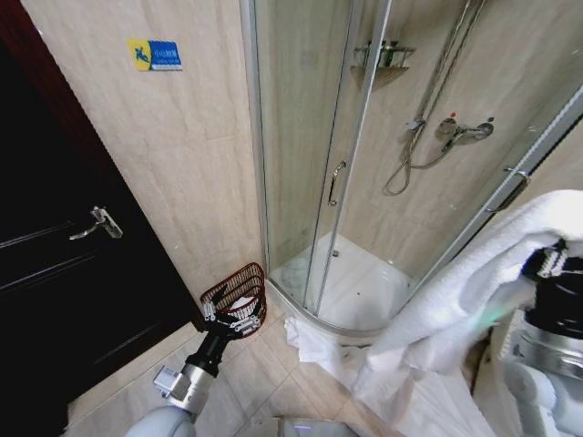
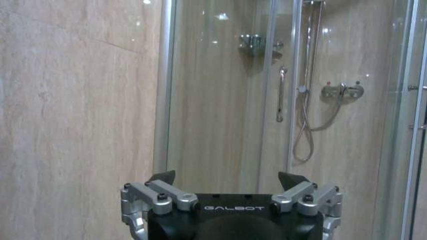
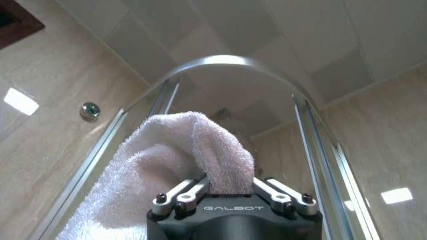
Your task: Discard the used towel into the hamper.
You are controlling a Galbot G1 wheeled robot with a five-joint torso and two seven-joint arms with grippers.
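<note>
The hamper [image 1: 240,284], a small dark reddish-brown wire basket, stands on the floor against the tiled wall beside the shower. My left gripper [image 1: 231,319] hovers just in front of its near rim; the left wrist view shows this gripper [image 2: 228,180] open, facing the wall and the glass, with nothing between its fingers. The white towel [image 1: 474,282] hangs in a long fold from my right gripper [image 1: 549,262], raised at the right, down toward the floor. In the right wrist view the right gripper [image 3: 227,192] is shut on the towel [image 3: 180,160], which bulges up above the fingers.
A black door [image 1: 64,273] with a metal handle [image 1: 98,221] fills the left. The curved glass shower enclosure [image 1: 301,164] and its white tray [image 1: 364,289] stand ahead. More white cloth [image 1: 314,348] lies on the tiled floor before the tray.
</note>
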